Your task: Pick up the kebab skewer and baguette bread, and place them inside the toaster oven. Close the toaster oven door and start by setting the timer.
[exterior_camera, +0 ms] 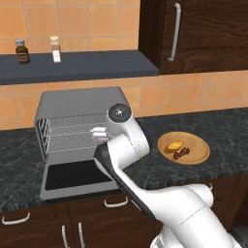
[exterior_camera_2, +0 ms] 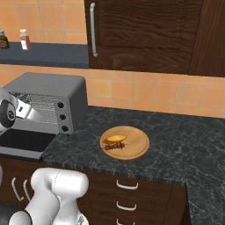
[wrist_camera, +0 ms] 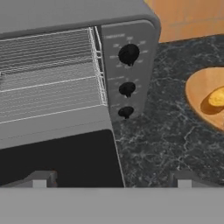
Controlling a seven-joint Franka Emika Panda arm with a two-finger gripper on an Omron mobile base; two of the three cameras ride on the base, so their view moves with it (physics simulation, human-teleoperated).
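A: Looking at where the food sits relative to the tool [wrist_camera: 111, 181] first. Tool hangs in front of the open toaster oven [exterior_camera: 80, 104], over the dropped toaster oven door [exterior_camera: 77, 177]. Fingertips spread wide, nothing between them.

B: And the kebab skewer?

A: Kebab skewer [exterior_camera_2: 116, 146] is on the round wooden plate [exterior_camera_2: 136, 147], on the bench [exterior_camera_2: 176, 140] well off to the arm's right of the oven. Baguette bread [exterior_camera_2: 115, 138] lies just beside it, on the wall side. Both apart from the tool.

B: Long axis?

A: Skewer and bread both run roughly parallel, left-right along the bench edge as the right base view shows it. Too small to tell if they touch.

B: Hand view?

A: Points at the oven's three knobs [wrist_camera: 127, 89] and wire rack [wrist_camera: 48, 74]; plate edge with a bit of bread at the far right of that view.

B: So next move?

A: My guess: swing right and down toward the plate, turning the wrist so the fingers close across the skewer's thin stick, not along it.
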